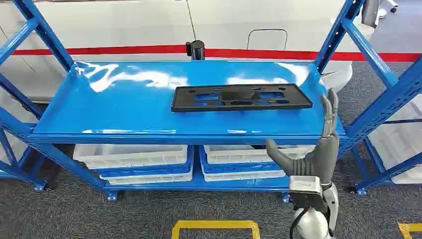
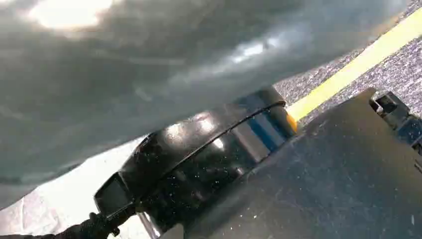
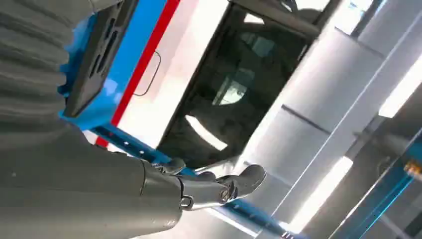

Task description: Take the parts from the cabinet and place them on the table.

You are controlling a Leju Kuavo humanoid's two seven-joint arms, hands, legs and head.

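Note:
A flat black plastic part (image 1: pixel 241 97) with several cut-outs lies on the blue shelf (image 1: pixel 124 109) of the cabinet, toward its right side. My right hand (image 1: pixel 311 149) is raised in front of the shelf's right front edge, fingers straight up and thumb spread out to the left, holding nothing. It stands just right of and nearer than the part, not touching it. In the right wrist view the hand (image 3: pixel 99 184) has its thumb stretched out, and the part (image 3: pixel 97 55) shows edge-on on the blue shelf (image 3: pixel 124 74).
Blue uprights (image 1: pixel 378 94) frame the cabinet on both sides. White bins (image 1: pixel 132 157) sit on the lower shelf. A white vehicle with a red barrier belt in front of it is behind. Grey carpet with yellow floor tape (image 1: pixel 214 226) lies in front.

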